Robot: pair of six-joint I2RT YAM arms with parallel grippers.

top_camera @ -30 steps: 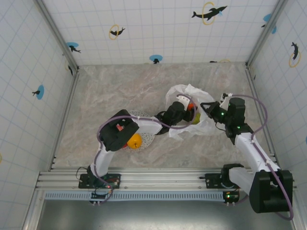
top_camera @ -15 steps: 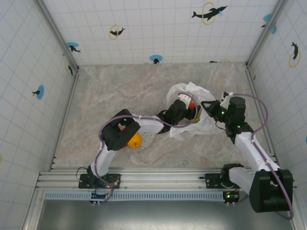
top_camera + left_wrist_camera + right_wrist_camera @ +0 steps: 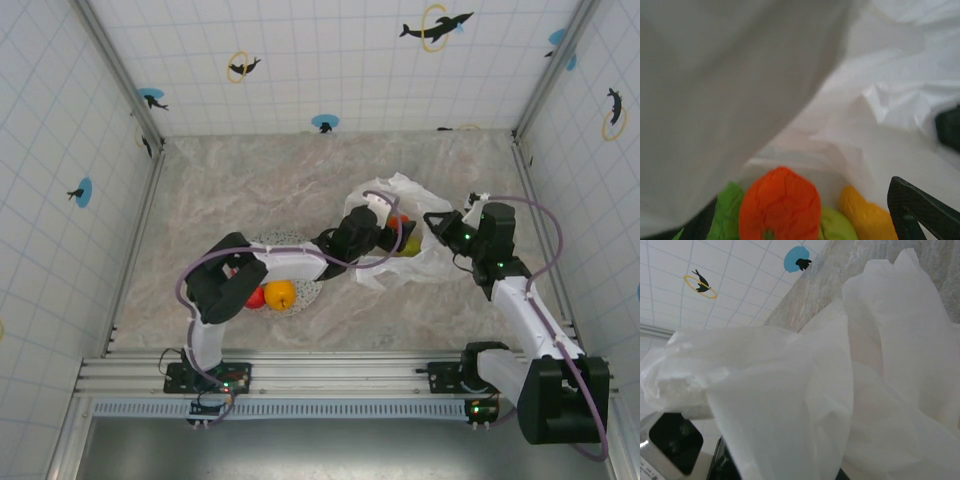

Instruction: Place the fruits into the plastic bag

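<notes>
Right now the marble tabletop [image 3: 250, 190] carries the plastic bag [image 3: 425, 262] right of centre in the top view. Left of it, the speckled plate [image 3: 308, 290] holds a red fruit [image 3: 256, 297] and a yellow fruit [image 3: 281, 294]. My left gripper [image 3: 385, 222] reaches into the bag's mouth, jaws spread wide and released. My right gripper [image 3: 437, 225] meets the bag's right edge. Film hides its jaws, so I cannot tell their state. Inside the bag lie an orange fruit [image 3: 780, 205], green fruits [image 3: 729, 215] and a yellow citrus [image 3: 865, 220].
</notes>
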